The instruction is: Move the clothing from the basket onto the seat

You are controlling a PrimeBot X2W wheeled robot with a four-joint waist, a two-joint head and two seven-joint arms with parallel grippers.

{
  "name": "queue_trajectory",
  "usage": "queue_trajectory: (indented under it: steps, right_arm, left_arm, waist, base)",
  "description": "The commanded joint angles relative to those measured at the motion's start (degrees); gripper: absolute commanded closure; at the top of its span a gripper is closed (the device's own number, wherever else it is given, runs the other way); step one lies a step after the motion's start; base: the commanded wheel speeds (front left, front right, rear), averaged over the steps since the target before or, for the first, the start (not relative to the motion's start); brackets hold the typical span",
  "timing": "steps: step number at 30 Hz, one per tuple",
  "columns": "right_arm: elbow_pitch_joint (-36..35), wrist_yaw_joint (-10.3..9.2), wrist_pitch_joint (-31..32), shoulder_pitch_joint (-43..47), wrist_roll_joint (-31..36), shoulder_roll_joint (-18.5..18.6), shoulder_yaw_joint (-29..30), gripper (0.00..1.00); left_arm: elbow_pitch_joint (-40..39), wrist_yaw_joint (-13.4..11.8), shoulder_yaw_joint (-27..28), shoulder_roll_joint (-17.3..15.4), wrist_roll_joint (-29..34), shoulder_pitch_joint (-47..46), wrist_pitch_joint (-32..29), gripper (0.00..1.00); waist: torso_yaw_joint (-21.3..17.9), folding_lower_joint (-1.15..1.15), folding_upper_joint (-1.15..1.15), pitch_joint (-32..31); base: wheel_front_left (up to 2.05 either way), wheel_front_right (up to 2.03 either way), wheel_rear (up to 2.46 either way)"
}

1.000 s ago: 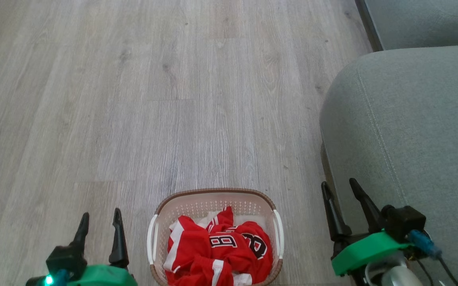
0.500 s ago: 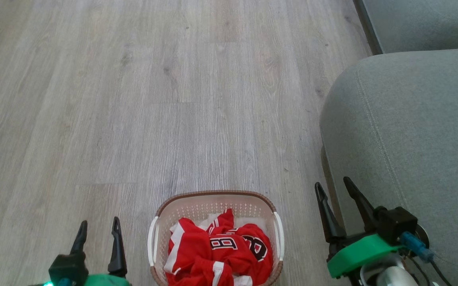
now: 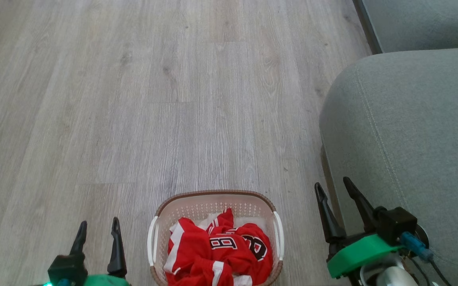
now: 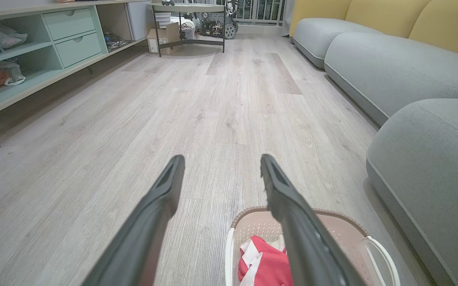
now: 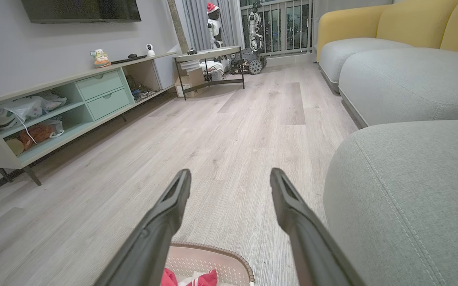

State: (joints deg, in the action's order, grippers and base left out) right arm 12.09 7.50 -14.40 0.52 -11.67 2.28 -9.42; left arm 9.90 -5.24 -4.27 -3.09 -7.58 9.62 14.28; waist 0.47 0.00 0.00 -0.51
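1 basket [image 3: 213, 193] on grey wood floor [image 3: 133, 99].

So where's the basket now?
Head view, bottom centre: the basket sits on the floor between the left gripper and right gripper, left of the seat.

Left gripper [image 3: 98, 221]: two long, dark, tapered fingers on a black block; green base [image 3: 105, 280] beneath.
Right gripper [image 3: 331, 182]: the same dark fingers, bright green mount [image 3: 356, 254], black housing [image 3: 396, 224].
Cable: blue connector [image 3: 414, 241], thin dark lead.
Forearm [image 3: 390, 276]: pale silver, rounded.
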Motion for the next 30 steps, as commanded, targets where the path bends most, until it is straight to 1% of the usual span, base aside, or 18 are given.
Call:
queue_trajectory:
  steps: [1, 9, 14, 20, 24, 30]
  right_arm:
    - [-1.7, -0.01, -0.6, -2.6, -0.1, 0.6, -1.3, 0.00]
    - [-2.1, -0.01, -0.6, -2.7, 0.2, 0.6, -0.8, 0.00]
    - [-3.2, -0.01, -0.6, -3.5, 1.1, 0.6, 0.0, 0.00]
    - [-6.0, -0.01, -0.6, -5.6, 3.1, 0.6, 1.6, 0.00]
    - [-7.8, -0.01, -0.6, -8.0, 4.3, 0.6, 2.8, 0.00]
    - [-10.1, -0.01, -0.6, -12.1, 5.3, 0.6, 5.0, 0.00]
  left_arm:
    - [-1.8, 0.2, 2.1, 0.2, 0.3, -1.5, 0.7, 0.00]
    - [-1.5, 0.9, 1.4, 0.2, 0.1, -2.2, 0.7, 0.00]
    - [-1.5, 1.3, -0.5, 0.2, -0.4, -4.5, 0.7, 0.00]
    - [0.5, 2.1, -4.1, 0.2, 0.2, -10.7, 0.7, 0.00]
    - [4.7, 2.7, -7.1, 0.2, 1.0, -16.1, 0.7, 0.00]
    - [13.4, 4.8, -11.5, 0.2, 3.2, -24.0, 0.7, 0.00]
  waist:
    - [0.0, 0.00, 0.00, 0.1]
    - [0.2, 0.00, 0.00, 1.2]
    - [0.7, 0.00, 0.00, 4.6]
    - [1.2, 0.00, 0.00, 12.6]
    - [0.7, 0.00, 0.00, 18.7]
    - [-1.3, 0.00, 0.00, 26.8]
  base:
    - [0.00, 0.00, 0.00]
    - [0.00, 0.00, 0.00]
    - [0.00, 0.00, 0.00]
    - [0.00, 0.00, 0.00]
    - [0.00, 0.00, 0.00]
    - [0.00, 0.00, 0.00]
